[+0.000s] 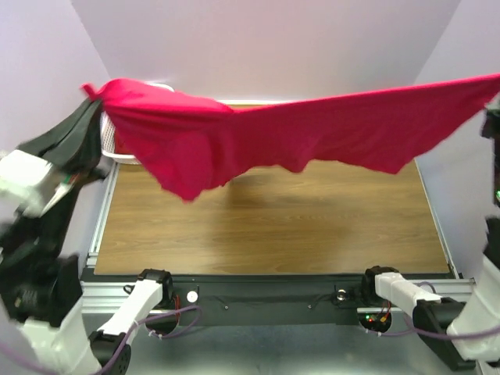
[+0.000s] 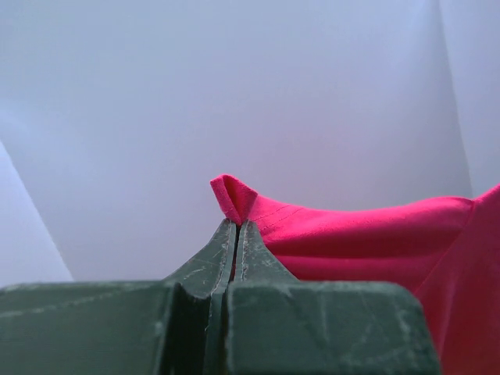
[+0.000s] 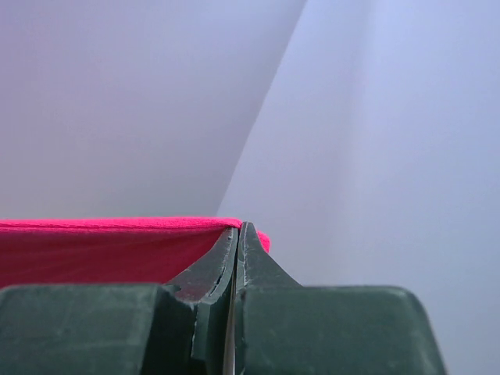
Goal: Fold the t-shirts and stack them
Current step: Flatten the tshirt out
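A bright pink-red t-shirt (image 1: 273,133) hangs stretched in the air across the whole table, its middle sagging toward the wood. My left gripper (image 1: 92,95) is shut on its left corner, high at the far left. In the left wrist view the pinched corner (image 2: 233,199) pokes out above the closed left gripper (image 2: 237,228). My right gripper (image 1: 494,87) is shut on the shirt's right end at the frame edge. The right wrist view shows the cloth edge (image 3: 117,250) clamped in the right gripper (image 3: 239,232). A bit of another, darker red shirt shows in the basket at the back left.
A white lattice basket (image 1: 117,144) stands at the back left, mostly hidden behind the shirt and my left arm. The wooden table top (image 1: 273,226) lies below the cloth. White walls enclose the back and both sides.
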Controlling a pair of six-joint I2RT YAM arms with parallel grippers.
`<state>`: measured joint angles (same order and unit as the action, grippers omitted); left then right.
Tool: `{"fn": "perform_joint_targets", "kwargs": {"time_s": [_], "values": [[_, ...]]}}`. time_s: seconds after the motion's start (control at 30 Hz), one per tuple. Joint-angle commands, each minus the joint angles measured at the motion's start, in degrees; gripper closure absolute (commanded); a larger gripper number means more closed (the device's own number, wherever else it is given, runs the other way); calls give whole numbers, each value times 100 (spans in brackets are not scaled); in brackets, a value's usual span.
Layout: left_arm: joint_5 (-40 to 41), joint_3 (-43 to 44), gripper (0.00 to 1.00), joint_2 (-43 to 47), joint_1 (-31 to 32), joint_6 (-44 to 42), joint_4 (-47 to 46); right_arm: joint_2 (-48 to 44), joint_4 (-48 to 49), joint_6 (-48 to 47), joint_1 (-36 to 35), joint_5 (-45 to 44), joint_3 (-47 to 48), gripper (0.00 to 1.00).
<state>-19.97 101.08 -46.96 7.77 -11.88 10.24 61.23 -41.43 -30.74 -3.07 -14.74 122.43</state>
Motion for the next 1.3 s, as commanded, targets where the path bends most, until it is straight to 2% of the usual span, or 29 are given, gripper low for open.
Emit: {"fn": "perform_joint_targets", "kwargs": {"time_s": [0.0, 0.2, 0.33, 0.4, 0.53, 0.57, 0.63, 0.67, 0.77, 0.8, 0.9, 0.97, 1.0, 1.27], "values": [[317, 604, 100, 82, -21, 37, 3, -138, 381, -308, 35, -266, 421, 99], [502, 932, 100, 90, -21, 115, 619, -85, 697, -828, 35, -187, 124, 99], [520, 204, 100, 265, -21, 133, 804, -24, 882, -890, 43, 189, -612, 99], [494, -534, 100, 423, -21, 98, 813, -59, 935, -872, 35, 392, -1079, 99], [415, -2089, 100, 574, -21, 19, 620, -234, 1066, -767, 43, 1067, -3026, 99], [258, -2719, 100, 565, -21, 36, 489, -261, 1145, -758, 43, 1157, -3441, 99], [73, -3337, 100, 513, -21, 72, 261, -278, 1321, -793, 43, 1359, -4084, 99], [-33, -3627, 100, 460, -21, 124, -54, -261, 1591, -784, 43, 1403, -4713, 99], [-166, -4612, 100, -40, -21, 343, -809, 185, 2215, -846, 35, 1613, -5595, 99], [-78, -4719, 100, -511, -21, 388, -978, 353, 2375, -854, 35, 1641, -5747, 99], [290, -4782, 100, -1400, -21, 441, -1533, 1029, 2955, -837, 26, 1746, -5967, 99], [441, -4624, 100, -2376, -21, 423, -1788, 1802, 3316, -811, 35, 1738, -5881, 99], [563, -4301, 100, -3040, -21, 388, -1823, 2370, 3508, -776, 26, 1712, -5706, 99], [985, -1989, 100, -5796, -56, 108, -1473, 4438, 3835, -626, 26, 1501, -4423, 99]]}}
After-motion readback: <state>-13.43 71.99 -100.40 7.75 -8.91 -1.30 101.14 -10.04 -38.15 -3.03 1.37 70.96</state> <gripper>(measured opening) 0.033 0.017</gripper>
